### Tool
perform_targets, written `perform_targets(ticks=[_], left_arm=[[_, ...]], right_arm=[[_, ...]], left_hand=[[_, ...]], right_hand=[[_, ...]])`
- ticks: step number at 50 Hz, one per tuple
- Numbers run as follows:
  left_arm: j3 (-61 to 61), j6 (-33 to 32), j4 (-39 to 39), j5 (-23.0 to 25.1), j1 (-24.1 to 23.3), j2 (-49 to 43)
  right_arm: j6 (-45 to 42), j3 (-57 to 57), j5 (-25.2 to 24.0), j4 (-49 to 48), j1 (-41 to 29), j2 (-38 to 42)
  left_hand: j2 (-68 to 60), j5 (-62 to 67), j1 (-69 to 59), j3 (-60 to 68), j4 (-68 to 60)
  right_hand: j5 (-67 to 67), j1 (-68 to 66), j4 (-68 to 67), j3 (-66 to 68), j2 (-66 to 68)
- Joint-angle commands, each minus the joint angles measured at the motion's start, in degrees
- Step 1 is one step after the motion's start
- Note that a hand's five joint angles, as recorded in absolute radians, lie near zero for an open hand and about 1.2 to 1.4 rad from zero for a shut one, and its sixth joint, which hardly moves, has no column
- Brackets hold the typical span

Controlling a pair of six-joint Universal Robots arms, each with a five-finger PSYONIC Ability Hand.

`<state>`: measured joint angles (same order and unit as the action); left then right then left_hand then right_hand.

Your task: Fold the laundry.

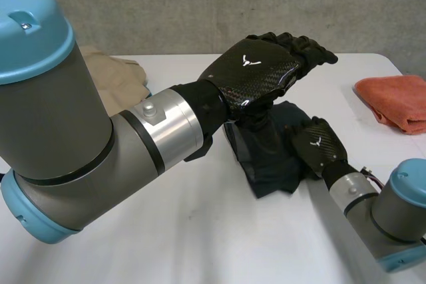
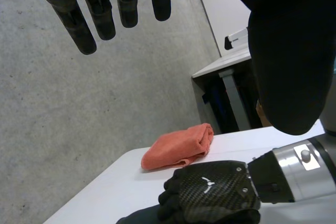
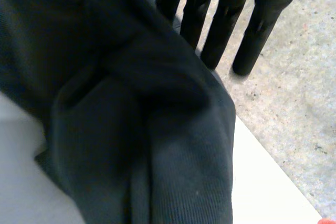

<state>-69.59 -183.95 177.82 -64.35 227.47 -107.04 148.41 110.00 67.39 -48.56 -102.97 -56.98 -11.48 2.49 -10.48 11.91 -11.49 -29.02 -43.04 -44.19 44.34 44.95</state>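
White worktop (image 1: 200,244), grey concrete wall behind. L hand (image 1: 266,64) hangs raised above the dark cloth (image 1: 266,157), fingers straight, nothing in them. R hand (image 1: 319,144) is low, fingers (image 3: 220,30) straight, resting on the cloth's right edge w/o gripping. Cloth sits mid-worktop, bunched & creased, part-folded at best. Orange towel (image 1: 396,101) at far right looks folded already. Beige garment (image 1: 116,78) at left is a heap, prob. not yet done.
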Motion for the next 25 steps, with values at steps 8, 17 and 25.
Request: perform_targets(ticks=[8, 17, 25], left_arm=[[2.26, 0.08, 1.65, -0.34, 1.23, 0.96], [4.81, 5.18, 4.20, -0.43, 1.40, 1.66], [4.38, 7.99, 6.75, -0.43, 3.33, 2.54]], right_arm=[[13.65, -19.54, 5.65, 3.73, -0.04, -0.58], [23.58, -40.44, 7.32, 14.97, 10.13, -1.99], [24.73, -51.97, 6.18, 16.65, 20.42, 5.28]], left_hand=[[0.42, -1.44, -0.57, -0.85, 0.44], [0.26, -1.27, -0.74, -0.68, 0.27], [0.26, -1.27, -0.74, -0.68, 0.27]], right_hand=[[-40.98, -36.96, -35.81, 35.66, 35.05], [-40.98, -36.96, -35.81, 35.66, 35.05], [-40.98, -36.96, -35.81, 35.66, 35.05]])
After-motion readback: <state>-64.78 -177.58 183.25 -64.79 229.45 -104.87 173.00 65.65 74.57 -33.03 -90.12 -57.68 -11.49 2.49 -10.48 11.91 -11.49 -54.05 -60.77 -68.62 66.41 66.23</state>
